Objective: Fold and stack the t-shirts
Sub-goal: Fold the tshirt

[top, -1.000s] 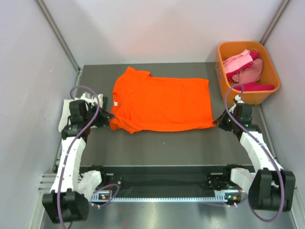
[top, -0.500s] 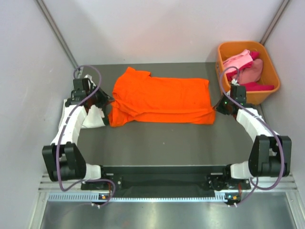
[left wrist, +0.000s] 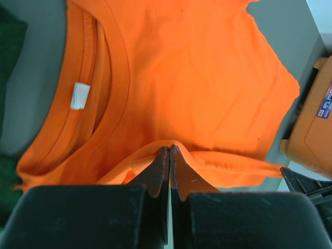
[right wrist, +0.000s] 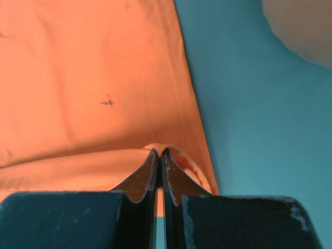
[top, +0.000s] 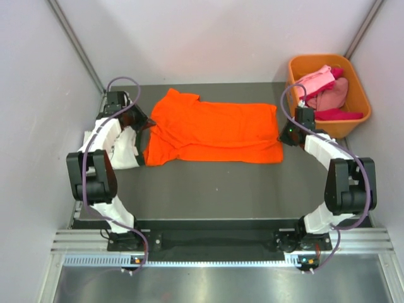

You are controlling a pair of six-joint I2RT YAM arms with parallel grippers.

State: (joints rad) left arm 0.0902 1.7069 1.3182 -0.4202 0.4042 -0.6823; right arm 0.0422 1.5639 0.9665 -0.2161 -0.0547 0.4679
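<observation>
A plain bright orange t-shirt (top: 214,129) lies across the middle of the table, collar to the left, with its near edge lifted and doubled over. My left gripper (top: 146,124) is shut on that edge near the collar; the left wrist view shows its tips (left wrist: 170,149) pinching a fold of the orange t-shirt (left wrist: 171,67). At the hem side, my right gripper (top: 282,136) is shut on the shirt's near corner. Its tips (right wrist: 158,151) clamp a small fold of the orange t-shirt (right wrist: 93,78). A white t-shirt (top: 125,153) lies folded at the left, under my left arm.
An orange plastic bin (top: 341,129) stands at the back right, close to my right arm, holding pink and magenta t-shirts (top: 322,85). The bin (left wrist: 311,124) also shows at the right of the left wrist view. Grey walls close in both sides.
Both arms have reached away from their bases toward the far side, carrying the shirt's near edge with them. The shirt now looks narrower front to back.
</observation>
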